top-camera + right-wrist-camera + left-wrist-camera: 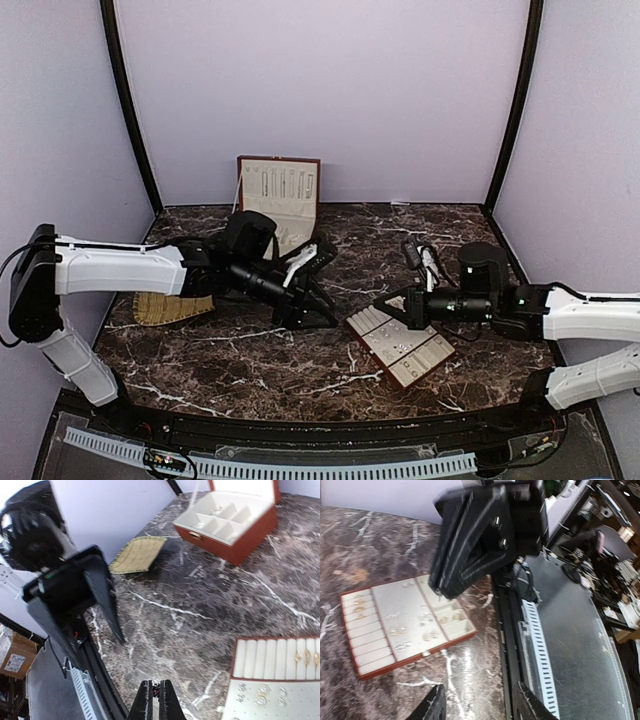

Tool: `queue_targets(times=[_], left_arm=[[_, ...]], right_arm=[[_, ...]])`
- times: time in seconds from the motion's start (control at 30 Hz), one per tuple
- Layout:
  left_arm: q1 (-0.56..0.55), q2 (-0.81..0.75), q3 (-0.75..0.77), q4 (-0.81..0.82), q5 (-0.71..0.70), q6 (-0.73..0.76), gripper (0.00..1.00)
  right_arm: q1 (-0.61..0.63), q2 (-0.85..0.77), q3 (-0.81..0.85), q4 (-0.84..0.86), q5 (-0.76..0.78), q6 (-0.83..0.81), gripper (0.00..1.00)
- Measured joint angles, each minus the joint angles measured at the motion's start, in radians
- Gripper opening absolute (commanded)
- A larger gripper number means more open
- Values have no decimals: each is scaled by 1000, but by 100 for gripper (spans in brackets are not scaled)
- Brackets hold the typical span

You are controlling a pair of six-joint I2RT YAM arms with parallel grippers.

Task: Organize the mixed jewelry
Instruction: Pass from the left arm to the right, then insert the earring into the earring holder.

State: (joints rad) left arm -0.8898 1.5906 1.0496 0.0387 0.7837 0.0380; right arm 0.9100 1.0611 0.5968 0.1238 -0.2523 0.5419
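When viewed from above, shows left gripper (325, 285) spread beside the slotted tray (420, 365), with arm hiding the base of the red-brown box (280, 195) and edge of straw mat (170, 308). From left wrist: mixed jewelry (400, 630) in tray, far corner masked by right gripper (440, 585). From right wrist: fingers (145, 702) pressed together.

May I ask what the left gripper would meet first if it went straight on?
Most likely the right gripper, which faces it just ahead by the tray, though depth is unclear.
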Motion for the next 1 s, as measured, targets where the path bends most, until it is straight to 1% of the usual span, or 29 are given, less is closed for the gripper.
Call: queue_targets(times=[0.03, 0.23, 0.43, 0.67, 1.0], left_arm=[[5, -4, 0, 0, -11, 0, 49], [79, -65, 0, -11, -237, -31, 52], [148, -69, 11, -48, -362, -79, 56], [170, -55, 16, -71, -403, -115, 57], [170, -37, 19, -95, -409, -129, 57]], right_arm=[[-15, -5, -27, 6, 8, 7, 0], [-127, -26, -182, 41, 48, 47, 0], [-201, -25, -286, 82, 76, 80, 0], [-213, 34, -325, 133, 79, 95, 0], [-213, 106, -342, 178, 74, 96, 0]])
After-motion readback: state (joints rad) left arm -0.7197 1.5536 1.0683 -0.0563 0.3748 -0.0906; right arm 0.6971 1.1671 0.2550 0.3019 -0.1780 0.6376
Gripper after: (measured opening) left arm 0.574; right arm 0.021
